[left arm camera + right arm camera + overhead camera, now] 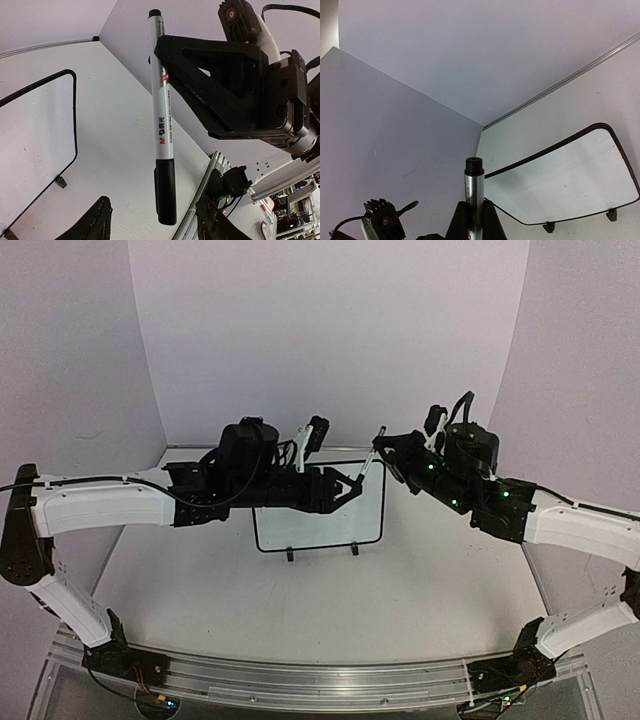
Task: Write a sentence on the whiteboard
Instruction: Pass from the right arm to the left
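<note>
The whiteboard [320, 530] stands upright on two black feet mid-table, partly hidden behind my left arm. Its face looks blank in the left wrist view [35, 140] and the right wrist view [570, 180]; no sentence shows. My right gripper [388, 447] is shut on a silver marker [371, 458] with a black cap, held above the board's right top corner. In the right wrist view the fingers [475, 212] clamp the marker barrel [474, 185]. My left gripper [350, 486] is open; in its view [152, 212] the marker's capped end [166, 190] hangs between the spread fingers, touching neither.
An aluminium rail [320, 680] runs along the table's near edge, also in the left wrist view [200, 195]. White backdrop walls enclose the table at the back and sides. My right gripper's black body [235, 80] fills the upper right of the left wrist view.
</note>
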Robot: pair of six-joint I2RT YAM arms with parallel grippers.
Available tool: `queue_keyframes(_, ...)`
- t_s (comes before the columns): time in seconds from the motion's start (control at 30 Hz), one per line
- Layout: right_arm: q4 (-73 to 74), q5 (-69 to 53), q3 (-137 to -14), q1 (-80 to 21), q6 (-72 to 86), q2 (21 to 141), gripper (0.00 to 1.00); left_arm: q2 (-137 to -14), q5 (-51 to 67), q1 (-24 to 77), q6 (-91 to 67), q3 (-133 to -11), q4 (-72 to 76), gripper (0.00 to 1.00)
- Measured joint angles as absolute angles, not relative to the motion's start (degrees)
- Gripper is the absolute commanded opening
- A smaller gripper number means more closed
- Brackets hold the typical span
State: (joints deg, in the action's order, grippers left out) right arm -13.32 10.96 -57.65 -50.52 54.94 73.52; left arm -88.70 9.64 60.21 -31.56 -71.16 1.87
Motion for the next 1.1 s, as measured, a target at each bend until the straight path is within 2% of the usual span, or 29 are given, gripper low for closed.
queue_keyframes(0.37,-13.37,11.44,-57.65,-50.54,54.92,73.52,0.0,-92.32,11.16,60.32,-31.77,-74.1,3.23,0.34)
queue_keyframes(0.53,-13.34,11.7,-57.65,-50.54,54.92,73.52,0.0,-92.9,11.5,60.45,-31.88,-74.31,3.08,0.18)
queue_keyframes(0.77,-13.2,11.99,-57.65,-50.57,54.48,73.49,0.01,-93.17,11.3,60.38,-31.92,-74.67,2.78,0.0)
queue_keyframes(0.8,-12.9,12.0,-57.65,-50.57,54.33,73.49,0.05,-93.17,11.21,60.36,-31.91,-74.67,2.55,0.0)
queue_keyframes(0.87,-12.05,12.13,-57.77,-50.57,53.99,73.47,0.26,-93.19,11.18,60.4,-31.89,-74.67,2.24,0.0)
queue_keyframes(0.93,-10.35,12.45,-58.08,-50.57,52.79,73.23,0.42,-93.19,11.25,60.45,-31.65,-74.67,1.84,0.0)
queue_keyframes(1.1,-1.13,14.17,-59.09,-50.53,47.61,70.6,0.62,-93.01,11.5,60.45,-30.42,-74.43,1.12,0.0)
